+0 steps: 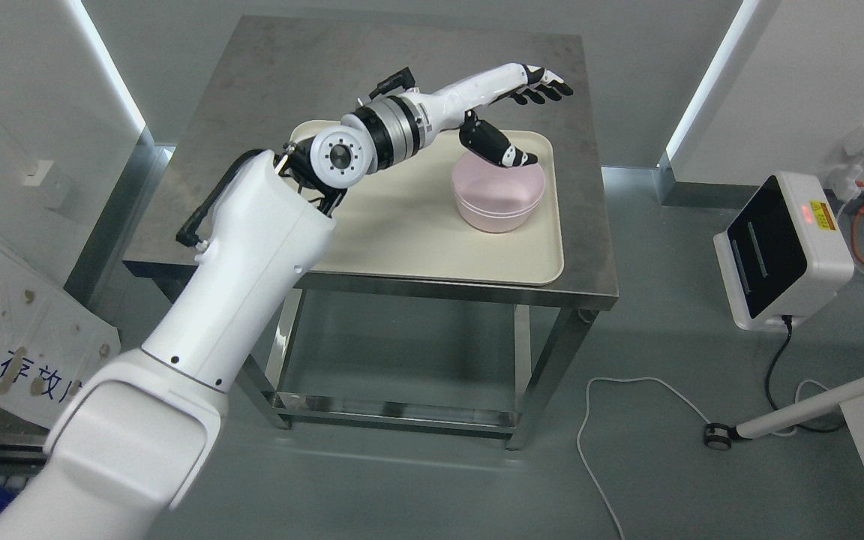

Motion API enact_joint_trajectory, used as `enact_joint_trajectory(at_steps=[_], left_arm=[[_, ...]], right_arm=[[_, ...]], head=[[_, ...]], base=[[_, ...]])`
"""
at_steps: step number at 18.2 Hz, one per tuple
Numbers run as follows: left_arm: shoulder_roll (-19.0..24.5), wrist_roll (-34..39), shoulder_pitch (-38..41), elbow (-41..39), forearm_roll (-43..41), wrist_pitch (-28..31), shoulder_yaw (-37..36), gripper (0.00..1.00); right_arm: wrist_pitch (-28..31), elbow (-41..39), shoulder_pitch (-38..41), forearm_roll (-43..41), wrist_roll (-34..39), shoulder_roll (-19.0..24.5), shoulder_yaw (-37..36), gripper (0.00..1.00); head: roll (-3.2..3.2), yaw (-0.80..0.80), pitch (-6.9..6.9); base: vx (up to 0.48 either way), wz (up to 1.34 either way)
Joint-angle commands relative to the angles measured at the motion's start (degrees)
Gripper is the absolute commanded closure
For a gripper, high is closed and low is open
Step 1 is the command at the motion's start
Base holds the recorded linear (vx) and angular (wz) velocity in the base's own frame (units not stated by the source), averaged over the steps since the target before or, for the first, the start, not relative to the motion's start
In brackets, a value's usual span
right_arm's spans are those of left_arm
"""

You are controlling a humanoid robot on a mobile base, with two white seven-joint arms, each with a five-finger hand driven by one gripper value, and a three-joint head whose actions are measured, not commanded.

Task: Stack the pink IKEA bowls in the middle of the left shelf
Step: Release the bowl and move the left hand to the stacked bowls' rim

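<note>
The left arm reaches in from the lower left and stretches over a steel table (582, 225), its left hand (522, 97) held above the far right part of a cream tray (402, 240). The fingers (548, 90) are spread and fairly straight, pointing past the tray's far edge, while the thumb (496, 146) hangs down over the far rim of the pink bowls (498, 193); nothing is held, though whether the thumb tip touches the rim is hard to tell from this angle. The pink bowls sit nested, apparently two in one stack, near the tray's far right corner. The tray lies against the table's near edge, toward its right side. On the floor to the right stands a white box with a dark face (781, 251), well apart from the table.
</note>
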Motion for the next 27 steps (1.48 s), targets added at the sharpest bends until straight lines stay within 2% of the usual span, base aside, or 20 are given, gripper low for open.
enact_joint_trajectory(at_steps=[1,3,6,9,17,21,27], left_arm=[[0.92,-0.56,12.37,-22.74,2.56,0.43,6.53,0.16],[0.92,-0.74,12.28,-22.74,0.81,0.43,3.80,0.15],[0.92,-1.61,12.19,-22.57,-7.34,1.65,1.33,0.16],[0.92,-8.11,12.46,-22.48,-17.46,9.56,2.20,0.17],[1.32,-8.91,11.49,-22.30,-19.32,10.28,1.59,0.21],[0.92,-9.52,11.31,-20.11,-24.77,10.36,0.98,0.25],[0.92,-11.11,10.26,-14.93,-25.30,10.36,-1.22,0.32]], right_arm=[[-0.04,-1.93,1.67,-2.19,0.02,-1.00,-0.62,0.00],[0.05,-1.93,1.67,-2.19,0.02,-1.00,-0.62,0.00],[0.05,-1.93,1.67,-2.19,0.02,-1.00,-0.62,0.00],[0.05,-1.93,1.67,-2.19,0.02,-1.00,-0.62,0.00],[-0.03,-1.93,1.67,-2.19,0.02,-1.00,-0.62,0.00],[0.05,-1.93,1.67,-2.19,0.02,-1.00,-0.62,0.00],[0.05,-1.93,1.67,-2.19,0.02,-1.00,-0.62,0.00]], head=[[0.00,0.00,0.00],[0.00,0.00,0.00],[0.00,0.00,0.00],[0.00,0.00,0.00],[0.00,0.00,0.00],[0.00,0.00,0.00],[0.00,0.00,0.00]], base=[[0.000,0.00],[0.000,0.00],[0.000,0.00],[0.000,0.00],[0.000,0.00],[0.000,0.00],[0.000,0.00]])
